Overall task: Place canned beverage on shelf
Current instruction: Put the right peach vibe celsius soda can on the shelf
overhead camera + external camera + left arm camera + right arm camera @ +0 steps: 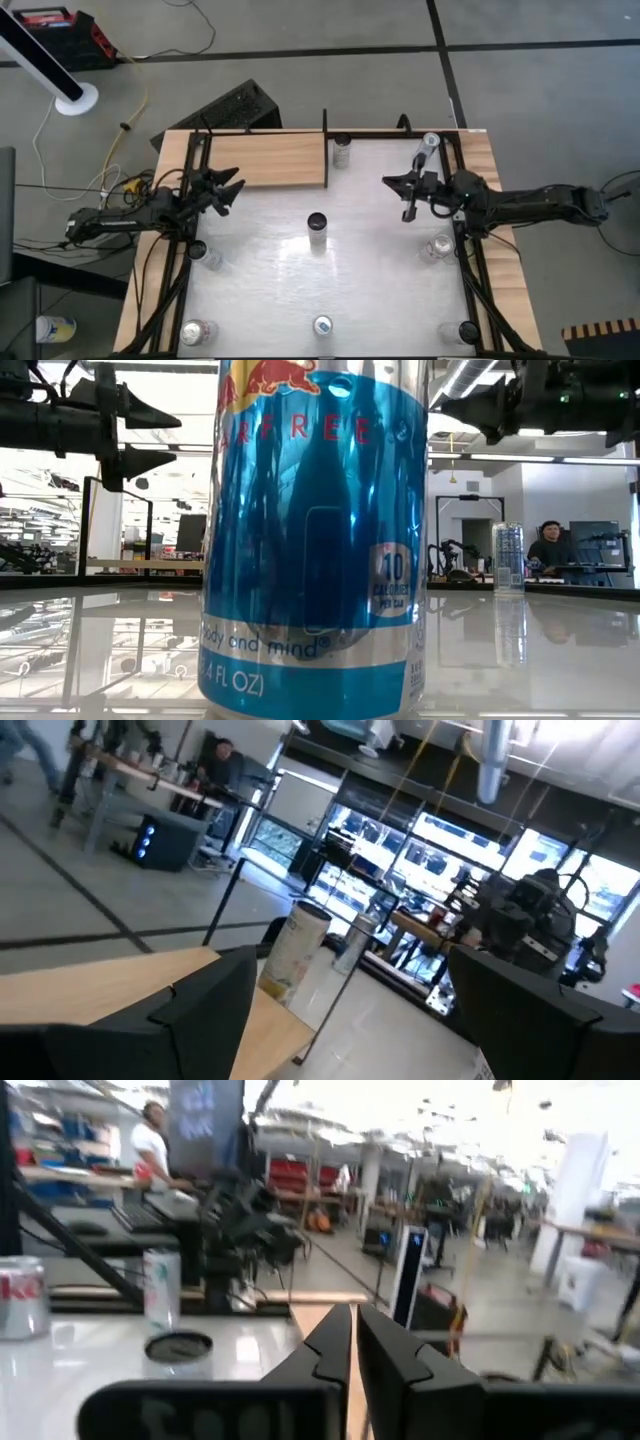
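The shelf (268, 160), a pale wooden board, lies at the far left corner of the tabletop (370, 260), and no can is seen on it. Several cans stand about the tabletop: one (342, 151) just beside the shelf's right end, a dark-topped one (317, 229) near the middle, and others along the sides and the near edge, one of which, a blue can (315, 535), fills the low view. The left tool (232, 192) is held above the tabletop at the shelf's near edge, fingers spread wide and empty. The right tool (409, 208) is held over the right half of the tabletop, its fingers pressed narrow with nothing seen between them. The step in hand is judged to be the approach: no can is gripped yet. The next move would call for one tool to be lowered around a can, probably the one beside the shelf or the middle one, closed on it, and the can carried upright onto the board.
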